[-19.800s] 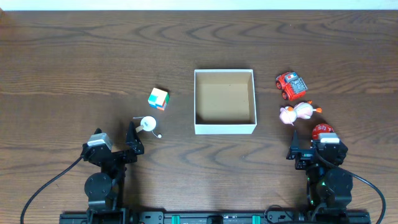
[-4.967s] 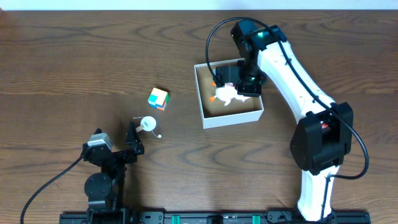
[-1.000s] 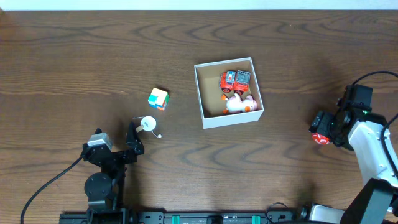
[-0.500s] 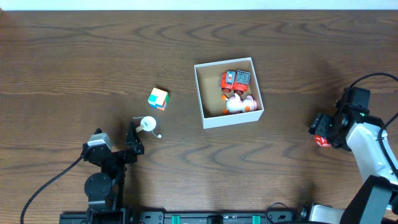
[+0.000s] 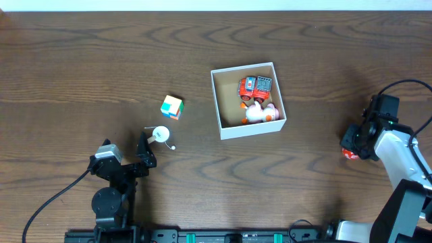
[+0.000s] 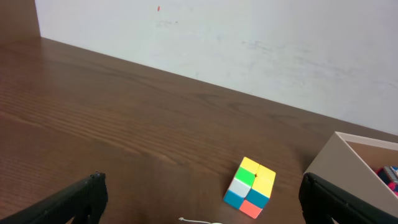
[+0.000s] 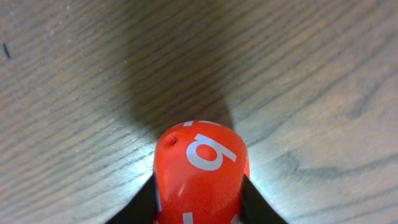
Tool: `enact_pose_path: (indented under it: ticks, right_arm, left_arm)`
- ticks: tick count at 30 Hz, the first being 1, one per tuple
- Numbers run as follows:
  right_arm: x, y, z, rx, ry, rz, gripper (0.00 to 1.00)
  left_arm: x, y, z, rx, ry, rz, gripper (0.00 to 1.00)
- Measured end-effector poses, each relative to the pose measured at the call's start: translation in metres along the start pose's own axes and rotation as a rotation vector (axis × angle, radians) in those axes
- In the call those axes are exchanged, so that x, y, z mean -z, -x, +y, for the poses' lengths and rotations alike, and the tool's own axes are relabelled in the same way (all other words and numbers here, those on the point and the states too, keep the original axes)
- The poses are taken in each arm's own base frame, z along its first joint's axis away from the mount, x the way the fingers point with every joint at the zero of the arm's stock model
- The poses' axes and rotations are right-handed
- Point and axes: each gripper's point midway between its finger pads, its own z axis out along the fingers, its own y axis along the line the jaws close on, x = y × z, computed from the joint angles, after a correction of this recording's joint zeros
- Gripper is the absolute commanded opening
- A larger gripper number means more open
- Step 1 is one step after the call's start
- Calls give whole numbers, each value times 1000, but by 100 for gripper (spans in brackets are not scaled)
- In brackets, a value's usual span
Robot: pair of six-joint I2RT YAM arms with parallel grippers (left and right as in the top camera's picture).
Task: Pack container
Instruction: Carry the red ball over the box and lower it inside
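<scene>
The container [image 5: 250, 129], a shallow white-walled box, sits at the table's middle with a red toy truck [image 5: 255, 86] and a white and pink duck toy [image 5: 260, 113] inside. Far to its right, my right gripper [image 5: 349, 144] is down at the table, shut on a red numbered die [image 7: 199, 169], with a black finger pressed against each of its sides. Only a sliver of the red die [image 5: 350, 154] shows in the overhead view. My left gripper [image 5: 143, 150] rests open at the lower left with nothing between its fingers [image 6: 79, 200].
A multicoloured cube [image 5: 172, 106] lies left of the container, also in the left wrist view [image 6: 250, 187]. A small white ball on a string [image 5: 161, 134] lies just beyond the left gripper. The container's corner [image 6: 339, 163] shows at the left wrist view's right edge.
My right gripper's fingers have closed in on the red die and the arm has edged slightly right. The left arm and the toys in the container have not moved.
</scene>
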Motion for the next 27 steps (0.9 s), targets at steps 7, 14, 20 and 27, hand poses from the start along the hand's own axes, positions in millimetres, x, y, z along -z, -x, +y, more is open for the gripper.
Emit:
enact_pose_path:
  ticks: [7,14,20,27]
  right_arm:
    - [19,12,15,14,69,52,1]
    - [108,82,75,231,245,-119,1]
    - [183,100,167,570,413,-333,1]
    - [232,56,272,1018,618,-528,1]
  left_arm:
    - [0,0,0,0,0,0,98]
    - [0,0,0,0,0,0,98]
    - [0,0,0,0,0,0,98]
    - [0,0,0,0,0,0,98]
